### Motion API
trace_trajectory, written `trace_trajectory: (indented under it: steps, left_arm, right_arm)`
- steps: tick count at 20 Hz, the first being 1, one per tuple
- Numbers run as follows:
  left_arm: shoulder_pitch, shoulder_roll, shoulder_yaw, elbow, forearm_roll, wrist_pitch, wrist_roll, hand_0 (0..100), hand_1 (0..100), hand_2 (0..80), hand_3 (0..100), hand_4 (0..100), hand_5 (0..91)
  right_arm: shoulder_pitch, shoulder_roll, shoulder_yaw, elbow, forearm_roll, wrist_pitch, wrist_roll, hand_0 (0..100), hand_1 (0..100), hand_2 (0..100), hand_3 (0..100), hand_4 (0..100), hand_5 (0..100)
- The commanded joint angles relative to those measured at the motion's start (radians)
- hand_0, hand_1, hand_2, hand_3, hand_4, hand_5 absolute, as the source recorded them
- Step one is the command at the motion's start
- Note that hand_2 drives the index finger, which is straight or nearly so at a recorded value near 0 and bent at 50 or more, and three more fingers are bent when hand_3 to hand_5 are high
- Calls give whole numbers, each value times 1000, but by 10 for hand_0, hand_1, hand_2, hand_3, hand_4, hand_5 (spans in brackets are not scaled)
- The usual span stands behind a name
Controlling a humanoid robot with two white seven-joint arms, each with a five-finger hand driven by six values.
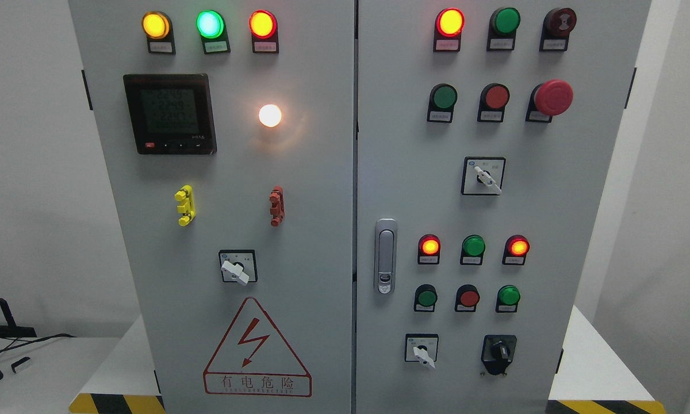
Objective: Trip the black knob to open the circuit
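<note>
Neither robot hand was in frame, so hand state couldn't be told. Black knob sat untouched at the right door's bottom right, beside a white selector. Looked like pre-reach; next move: raise 1 hand, grip, rotate.

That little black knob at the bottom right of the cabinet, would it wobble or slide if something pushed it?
Probably not. The black knob sits on a black plate fixed to the right door, so it likely only turns in place. Its raised ridge looks rigid and should give fingers a grip. No robot hand is in view.
</note>
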Motion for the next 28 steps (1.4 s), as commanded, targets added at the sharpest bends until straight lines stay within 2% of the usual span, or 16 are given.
trace_trajectory:
  steps: [1,3,4,7,11,23,28]
  left_arm:
    - [0,0,0,0,-31,-1,1,120,389,0,0,0,0]
    - [0,0,0,0,-31,-1,1,120,389,0,0,0,0]
    - [0,0,0,0,-31,-1,1,120,389,0,0,0,0]
    - [0,0,0,0,-31,-1,1,120,389,0,0,0,0]
    - [0,0,0,0,-31,-1,1,120,389,0,0,0,0]
    - [0,0,0,0,-31,-1,1,120,389,0,0,0,0]
    - [0,0,0,0,-31,-1,1,120,389,0,0,0,0]
  right_arm:
    - [-72,19,28,17,6,13,-4,264,644,497,850,733,639]
    - [-70,22,44,23,30,13,-4,267,644,499,861,755,671]
    - [-70,22,50,28,35,11,-4,275,657,498,899,811,793]
    - [-78,22,56,37,35,11,-4,273,691,495,989,910,890]
    - [-95,22,80,54,35,13,-19,269,694,496,1000,1000,928]
    - [-153,24,87,135,36,19,-31,257,716,506,1000,1000,952]
    - [-156,22,88,143,39,17,-31,252,789,495,1000,1000,956]
